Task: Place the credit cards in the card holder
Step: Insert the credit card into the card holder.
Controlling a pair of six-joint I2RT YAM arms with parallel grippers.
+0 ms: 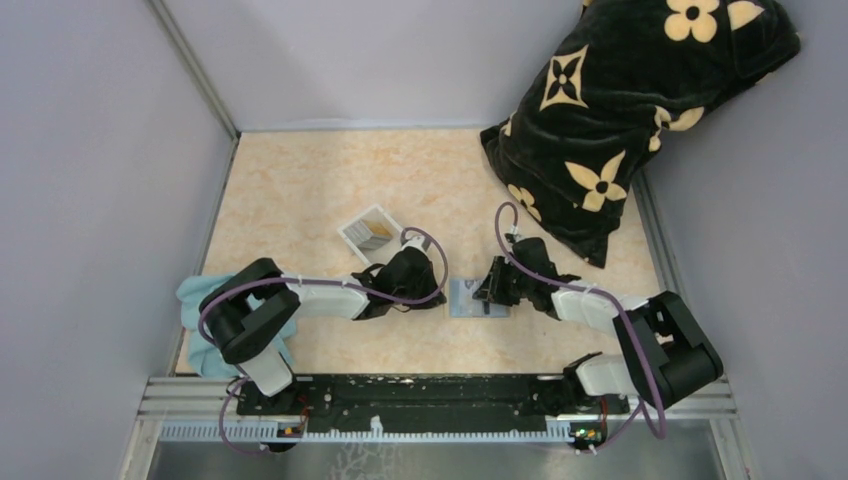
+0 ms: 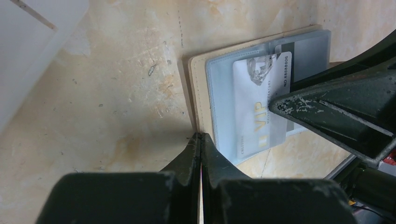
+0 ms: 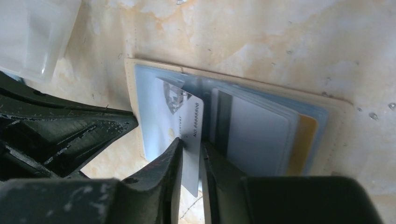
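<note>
The card holder (image 1: 462, 297) lies open on the table, tan edge (image 2: 198, 84) outside, blue-grey sleeves inside. A silvery VIP credit card (image 3: 184, 116) sits partly in its left sleeve (image 2: 254, 102), one end sticking out. My right gripper (image 3: 189, 142) straddles that end; its jaws are slightly parted, the card leaning on the left finger with a gap on the other side. Another card with a dark stripe (image 3: 252, 130) and a tan-gold one (image 3: 301, 144) lie in the right sleeves. My left gripper (image 2: 201, 135) is shut on the holder's left edge.
A clear white plastic tray (image 1: 372, 232) stands just behind the left gripper, holding a few cards. A light blue cloth (image 1: 200, 320) lies at the near left by the left arm's base. A black flowered pillow (image 1: 630, 110) leans in the far right corner.
</note>
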